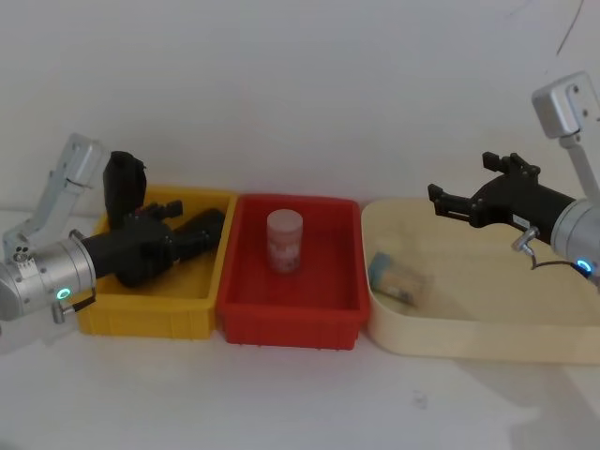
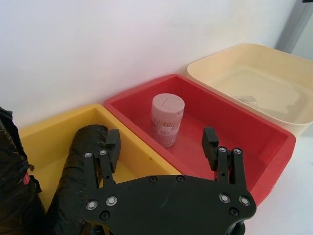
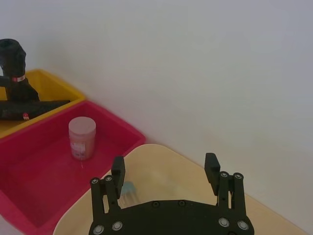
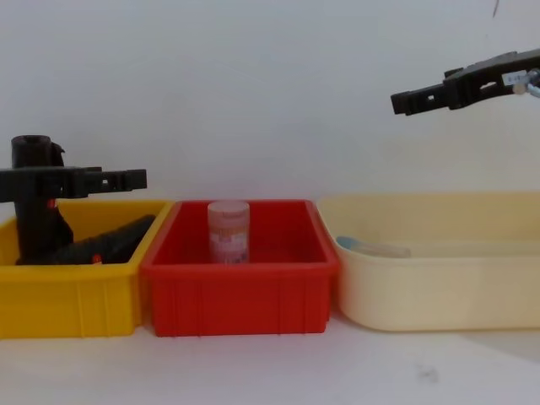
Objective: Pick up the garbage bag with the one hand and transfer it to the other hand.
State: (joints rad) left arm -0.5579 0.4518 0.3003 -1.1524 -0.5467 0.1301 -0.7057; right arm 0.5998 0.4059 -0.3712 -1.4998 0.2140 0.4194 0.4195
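Observation:
Two black garbage bag rolls sit in the yellow bin (image 1: 202,305). One stands upright (image 1: 124,187) (image 4: 34,202) at the bin's back left corner, with a red label (image 3: 18,78). The other lies flat (image 1: 202,229) (image 2: 80,156) (image 4: 110,240) along the bin's floor. My left gripper (image 1: 183,223) (image 2: 161,144) (image 4: 126,179), on the teal-lit arm, hovers open just above the lying roll and holds nothing. My right gripper (image 1: 459,178) (image 3: 165,169) (image 4: 405,101), on the blue-lit arm, hangs open and empty high over the beige tub (image 1: 394,328).
A red bin (image 1: 291,309) between the yellow bin and the tub holds an upright pink jar (image 1: 285,241) (image 2: 167,120). A small pale blue item (image 1: 394,278) lies in the tub. A white wall stands close behind the bins, and bare white table lies in front.

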